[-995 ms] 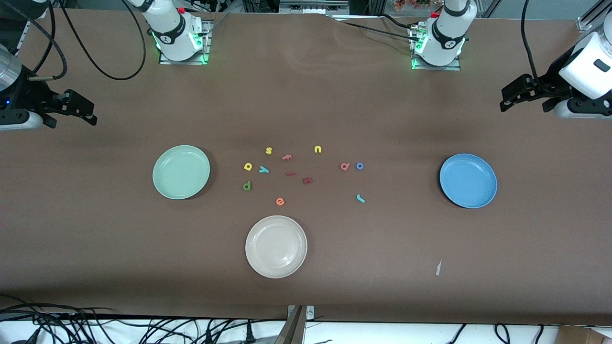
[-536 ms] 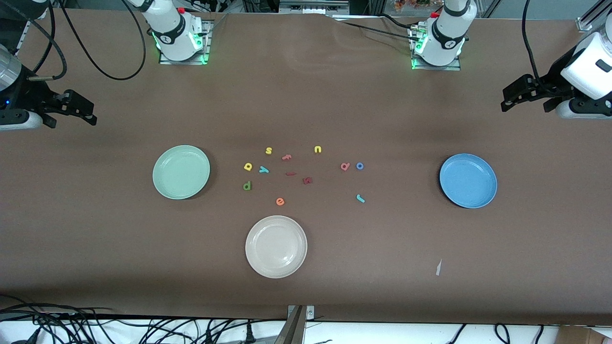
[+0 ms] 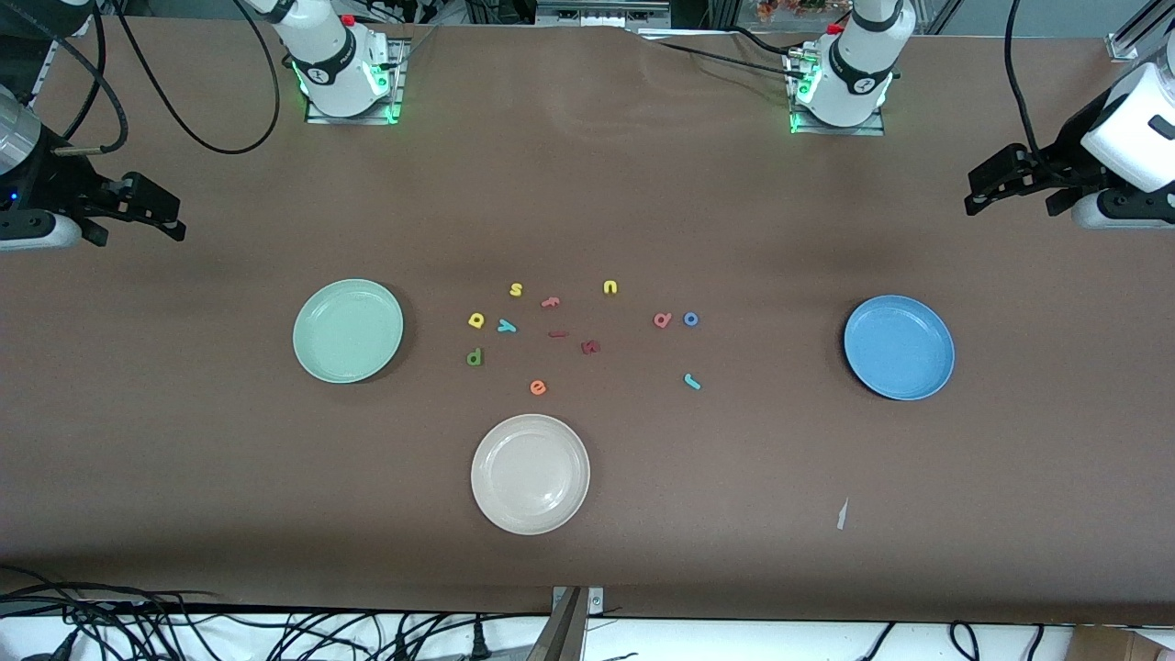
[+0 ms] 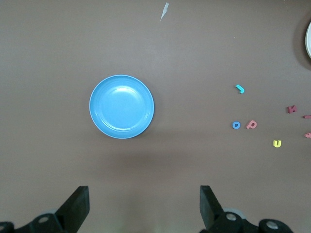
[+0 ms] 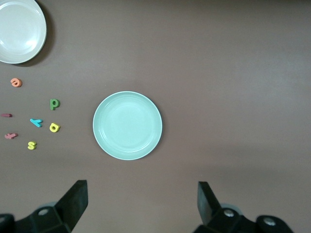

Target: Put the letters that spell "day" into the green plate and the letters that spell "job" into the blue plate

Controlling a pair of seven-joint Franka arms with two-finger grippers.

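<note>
the grippers have barely shifted; letters and plates lie as before. the left and the right gripper (image 3: 151, 213) both hang with fingers spread, holding nothing. no letter is sorted yet. green d (image 3: 474, 357), yellow a (image 3: 475, 319) and teal y (image 3: 506, 325) lie at 3 o'clock of the glossy, rimmed green plate (image 3: 348, 330); pink b (image 3: 662, 319), blue o (image 3: 690, 319) and teal j (image 3: 692, 381) at 9 o'clock of the blue plate (image 3: 899, 347). next: a fine pinch on thin, probably soft foam.
</note>
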